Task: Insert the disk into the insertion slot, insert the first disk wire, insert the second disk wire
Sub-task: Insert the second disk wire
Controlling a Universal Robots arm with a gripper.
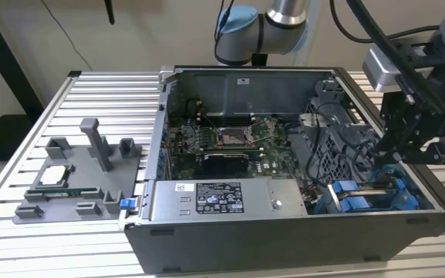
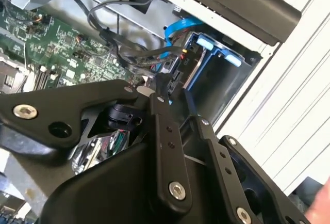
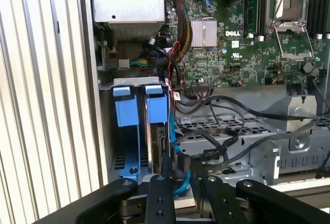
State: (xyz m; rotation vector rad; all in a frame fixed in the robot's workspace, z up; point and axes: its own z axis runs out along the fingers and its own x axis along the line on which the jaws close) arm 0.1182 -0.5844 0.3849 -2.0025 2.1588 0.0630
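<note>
The gripper (image 1: 398, 152) hangs inside the open computer case (image 1: 284, 237), over the drive cage (image 3: 242, 146) at the case's front corner on the exterior view's right. In the first wrist view its fingers (image 3: 157, 193) stand a narrow gap apart around a black cable end (image 3: 181, 168); whether they pinch it cannot be told. The disk (image 3: 156, 126), in its blue carrier, sits upright in the insertion slot (image 3: 154, 154), just beside the other blue caddy (image 3: 125, 126). Judged step: seating a disk wire. The plug should meet the drive's connector squarely, clear of loose black cables (image 3: 216, 131). The connector itself is hidden behind the fingers; the disk's seating depth is unclear.
</note>
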